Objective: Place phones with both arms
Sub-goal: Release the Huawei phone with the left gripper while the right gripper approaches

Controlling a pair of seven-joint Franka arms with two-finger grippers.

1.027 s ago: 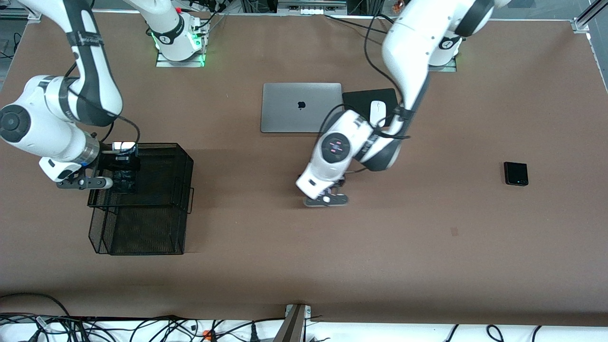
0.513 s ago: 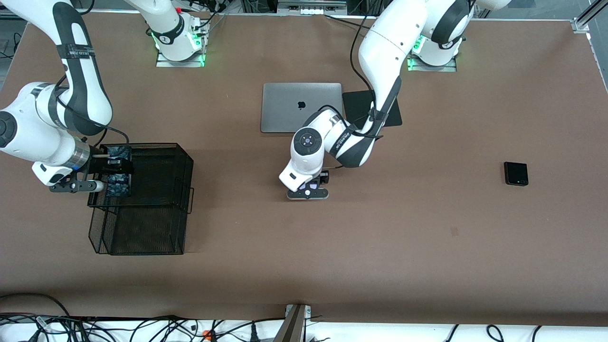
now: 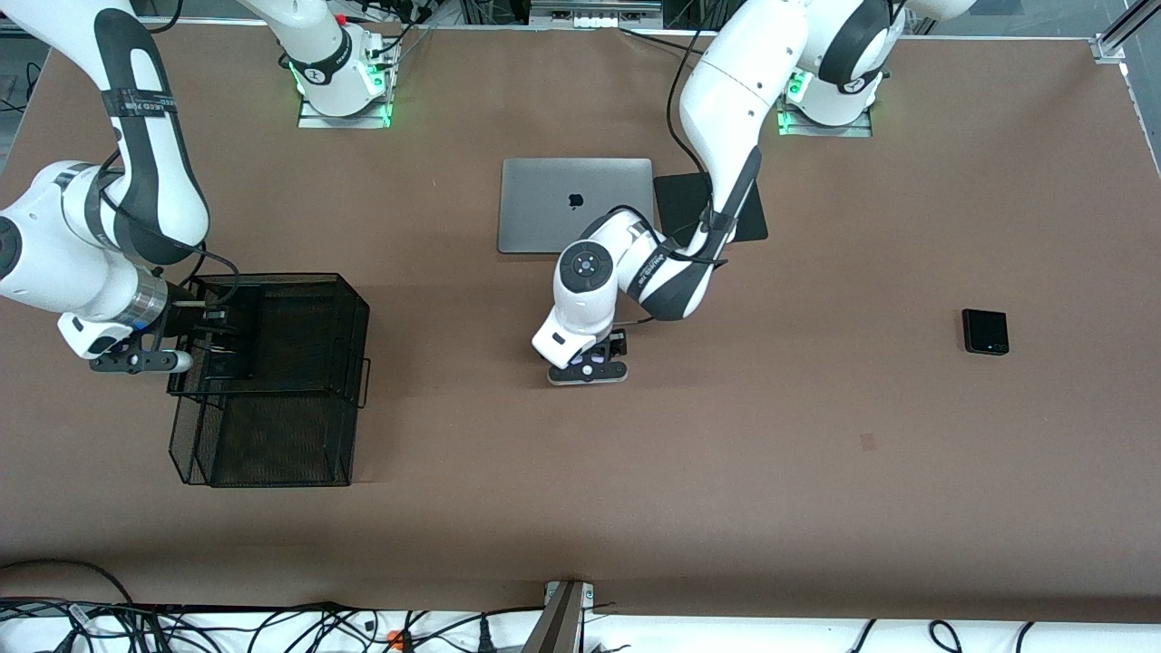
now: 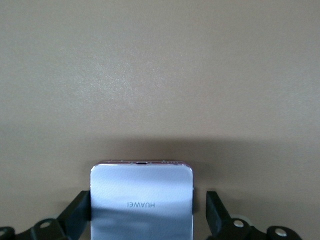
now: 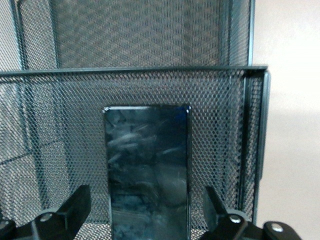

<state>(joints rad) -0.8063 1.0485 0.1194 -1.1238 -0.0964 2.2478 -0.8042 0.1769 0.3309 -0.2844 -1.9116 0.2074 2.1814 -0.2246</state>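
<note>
The pale lilac phone (image 4: 141, 200) lies flat on the brown table, nearer the front camera than the laptop. My left gripper (image 3: 588, 360) is low over it, and its open fingers (image 4: 215, 210) stand on either side of the phone, with a gap showing on one side. The long black phone (image 5: 147, 170) lies inside the black mesh basket (image 3: 299, 399) at the right arm's end. My right gripper (image 3: 213, 340) hangs over it with its fingers (image 5: 75, 205) open and clear of both long edges. The small black phone (image 3: 985, 331) lies alone toward the left arm's end.
A shut grey laptop (image 3: 575, 205) lies mid-table, near the robots' bases. Beside it is a black mouse pad (image 3: 682, 204), partly covered by my left arm. The mouse is hidden. The basket's mesh walls (image 5: 150, 100) rise close around my right gripper.
My left arm has swung toward the right arm's end and settled low over the lilac phone. My right gripper has brought the long black phone down into the basket and stands open round it.
</note>
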